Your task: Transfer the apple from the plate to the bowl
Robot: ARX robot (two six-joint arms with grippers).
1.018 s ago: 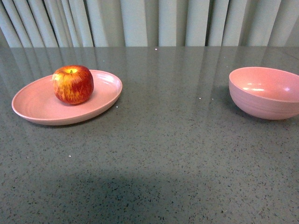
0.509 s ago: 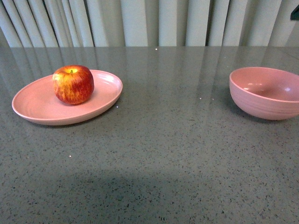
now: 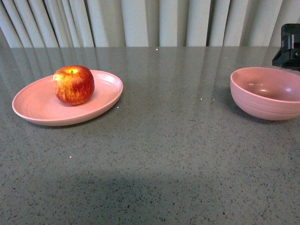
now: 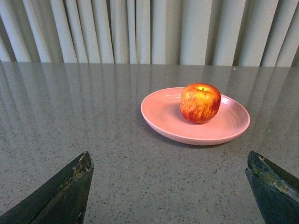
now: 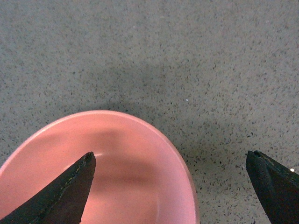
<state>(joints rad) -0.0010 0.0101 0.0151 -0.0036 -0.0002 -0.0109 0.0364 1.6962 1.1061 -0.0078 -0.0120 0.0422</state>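
Front view: the desk is grey, speckled stone with a pale pleated curtain behind it. The plate lies at 9 o'clock of the scene. The apple rests on it, upright with the stem dimple up, seated toward the plate's 12 o'clock side and inside the rim. The bowl stands at 3 o'clock, well apart from the plate, partly cut by the frame edge; its interior shows bare pink. A black part of the right arm enters at 2 o'clock, above and behind the bowl's far rim; whether it touches the bowl cannot be told from this view. Left wrist view: the left pincer is wide, both dark fingers spread to the frame's edges with only desk between them. It faces the plate and apple, both lying ahead and apart from the tips. Right wrist view: the right pincer is likewise wide and looks down at a slant. One finger shows over the bowl's interior, the other over bare desk, with the bowl's rim between them. Its height over the bowl cannot be told.
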